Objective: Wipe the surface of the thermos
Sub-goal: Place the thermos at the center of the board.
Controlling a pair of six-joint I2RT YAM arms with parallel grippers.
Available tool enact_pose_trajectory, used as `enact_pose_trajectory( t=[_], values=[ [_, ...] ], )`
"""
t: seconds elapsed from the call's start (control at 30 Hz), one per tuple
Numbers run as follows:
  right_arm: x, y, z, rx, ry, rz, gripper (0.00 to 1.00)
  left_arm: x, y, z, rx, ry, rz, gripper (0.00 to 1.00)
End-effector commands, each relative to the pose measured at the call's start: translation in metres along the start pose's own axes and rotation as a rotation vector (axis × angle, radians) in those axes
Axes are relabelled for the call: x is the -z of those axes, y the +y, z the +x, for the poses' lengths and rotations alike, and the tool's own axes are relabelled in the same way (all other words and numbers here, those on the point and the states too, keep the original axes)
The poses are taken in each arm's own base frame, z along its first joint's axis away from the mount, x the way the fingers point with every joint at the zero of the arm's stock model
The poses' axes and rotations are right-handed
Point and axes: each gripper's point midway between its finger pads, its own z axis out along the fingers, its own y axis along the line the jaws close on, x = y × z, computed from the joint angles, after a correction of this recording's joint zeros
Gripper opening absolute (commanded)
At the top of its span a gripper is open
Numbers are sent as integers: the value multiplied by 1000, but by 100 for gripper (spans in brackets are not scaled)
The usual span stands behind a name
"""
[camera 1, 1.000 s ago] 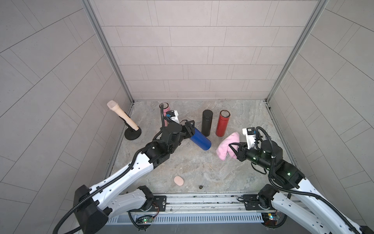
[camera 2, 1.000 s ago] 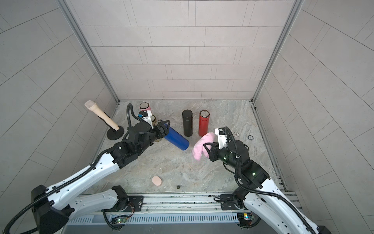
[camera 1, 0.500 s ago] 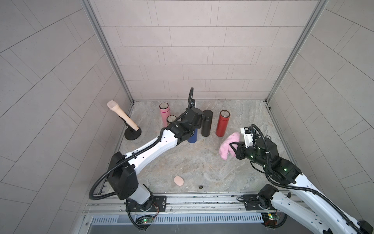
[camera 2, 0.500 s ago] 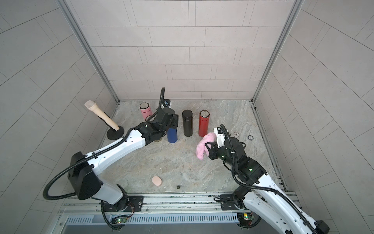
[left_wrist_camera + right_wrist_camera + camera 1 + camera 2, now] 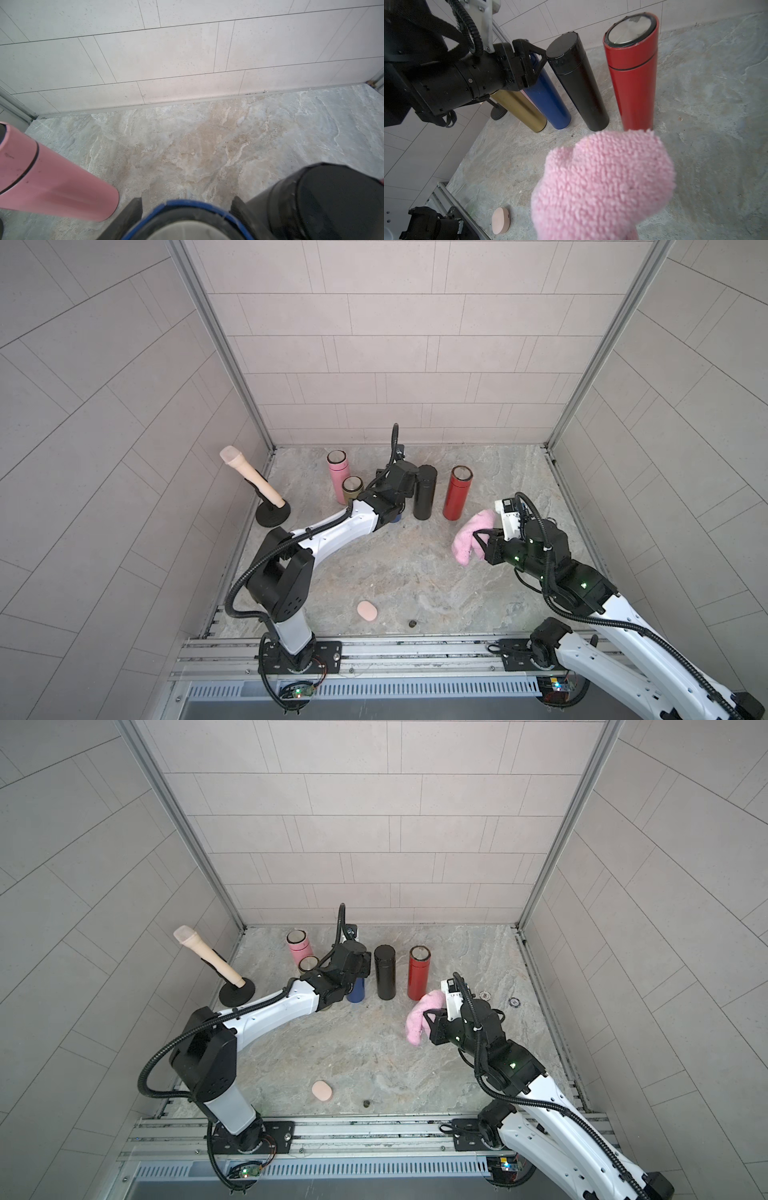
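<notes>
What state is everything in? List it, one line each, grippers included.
blue thermos: upright on the table, gripped at its top
left gripper: shut on the blue thermos
black thermos: upright, capped, untouched
red thermos: upright, capped, untouched
pink thermos: upright, untouched
gold thermos: upright, untouched
pink cloth: bunched, gripped
right gripper: shut on the pink cloth
beige pad: lying flat
beige handle: tilted on its black stand

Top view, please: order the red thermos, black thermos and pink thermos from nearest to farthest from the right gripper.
1. Red thermos, just beyond the right gripper.
2. Black thermos, beside the red one, to its left.
3. Pink thermos, far left at the back.
</notes>
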Motion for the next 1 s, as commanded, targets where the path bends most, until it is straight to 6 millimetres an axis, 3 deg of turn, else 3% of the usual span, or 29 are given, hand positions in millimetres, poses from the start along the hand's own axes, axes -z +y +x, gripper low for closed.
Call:
enact_pose_trajectory(
  t=[0.0,0.1,0.2,0.4,0.53,0.73,0.83,0.97],
  values=[
    [-1,-2,-2,10,-7,2,0,-4,3,-18,69,-86,-19,1],
    [-2,-4,0,2,-1,4,0,-8,2,-10,79,-83,-16,23],
    [-2,-6,2,-4,1,7,0,-10,4,-5,82,-75,-25,56],
    [1,-7,1,-18,-5,3,0,1,11,-12,78,-90,-40,99],
    [6,-3,-4,-23,-16,-11,0,19,25,-31,90,-107,-73,100],
    [14,-12,-4,-47,-7,48,0,72,36,-77,144,-178,-61,100],
    [16,-25,4,-67,3,110,0,96,10,-101,147,-174,60,100],
    [15,-51,21,-123,27,201,0,100,-47,-108,85,-26,271,100]
  ],
)
